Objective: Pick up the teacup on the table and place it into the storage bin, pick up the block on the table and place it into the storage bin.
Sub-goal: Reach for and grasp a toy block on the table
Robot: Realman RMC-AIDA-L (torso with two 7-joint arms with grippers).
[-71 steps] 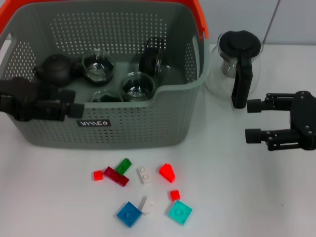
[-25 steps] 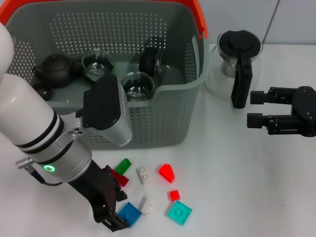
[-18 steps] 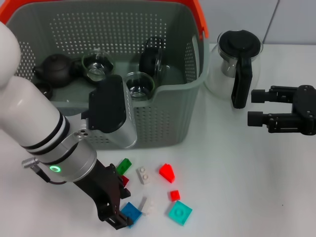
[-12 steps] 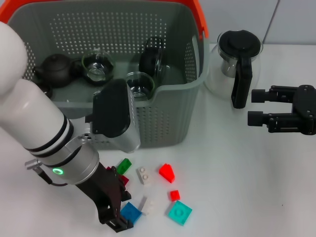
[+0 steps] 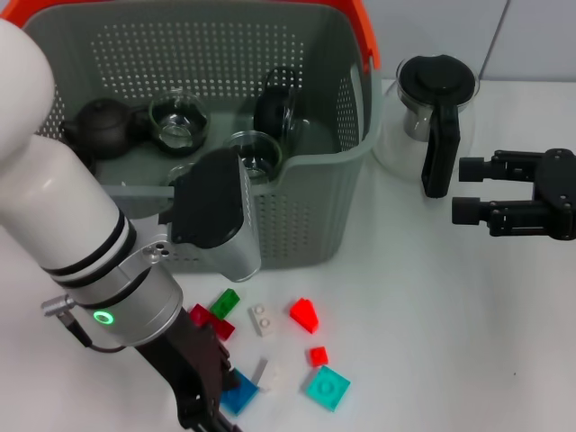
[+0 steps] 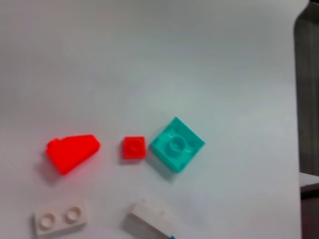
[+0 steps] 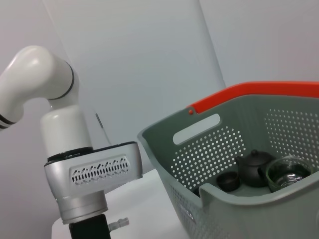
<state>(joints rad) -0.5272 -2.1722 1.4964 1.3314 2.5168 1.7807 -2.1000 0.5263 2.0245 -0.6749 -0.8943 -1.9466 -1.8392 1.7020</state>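
At the near edge of the white tabletop (image 5: 432, 342), the left gripper (image 5: 209, 407) reaches down over the scattered blocks, its black fingers right at the blue block (image 5: 239, 393); its jaws are partly open. Just beside the blue block lie a small white block (image 5: 268, 374) and a teal square block (image 5: 327, 388). The left wrist view shows the teal block (image 6: 177, 144) touching or nearly touching a small red square block (image 6: 133, 148), with a red wedge block (image 6: 71, 152) close by and a white two-stud block (image 6: 60, 217) nearer the camera. A little farther back sit a dark red block (image 5: 211, 320) and a green block (image 5: 225, 302).

Behind the blocks stands the storage bin (image 5: 297, 216), grey and perforated with an orange handle. Inside it are glass teacups (image 5: 178, 121), a dark teapot (image 5: 101, 126) and other glassware.

To the right of the bin stands a glass pot (image 5: 434, 108) with a black lid and handle. The right gripper (image 5: 471, 190) hovers just beside that pot, above the tabletop, its jaws apart and holding nothing.
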